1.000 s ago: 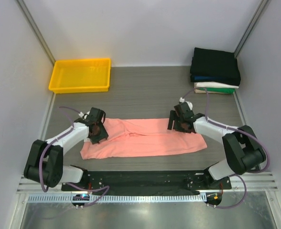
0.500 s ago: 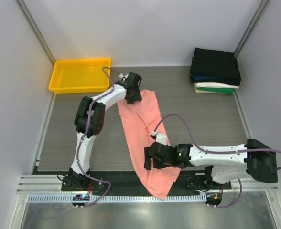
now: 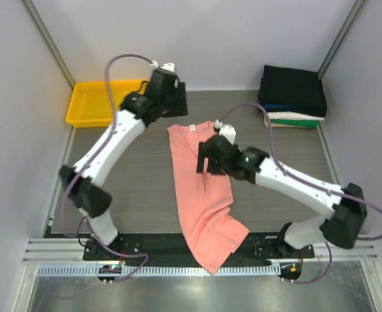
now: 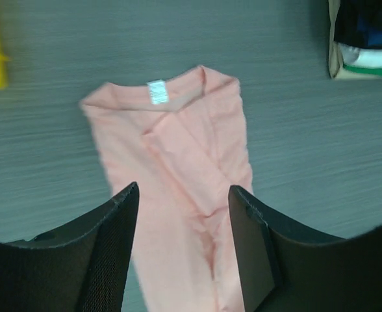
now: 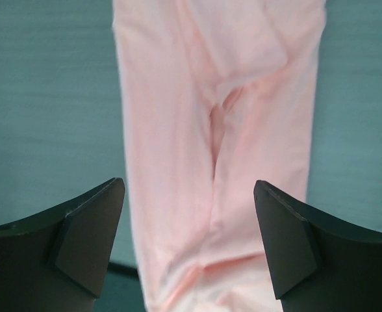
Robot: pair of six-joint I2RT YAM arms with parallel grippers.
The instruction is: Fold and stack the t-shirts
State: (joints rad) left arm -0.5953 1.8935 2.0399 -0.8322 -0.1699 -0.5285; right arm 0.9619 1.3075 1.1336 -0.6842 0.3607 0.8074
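Left of the stack of folded shirts, the pink t-shirt lay on the table as a long narrow strip. Its sleeves were already turned in. Its collar end was nearest the stack and its hem end farthest from it, trailing over the table's edge. The left gripper hung above the collar, fingers spread and holding nothing. The right gripper hovered over the strip's middle, also spread wide and empty. By my reading the lengthwise folds were done. The crosswise folds were left, and then the move onto the stack, which stood well apart from the t-shirt.
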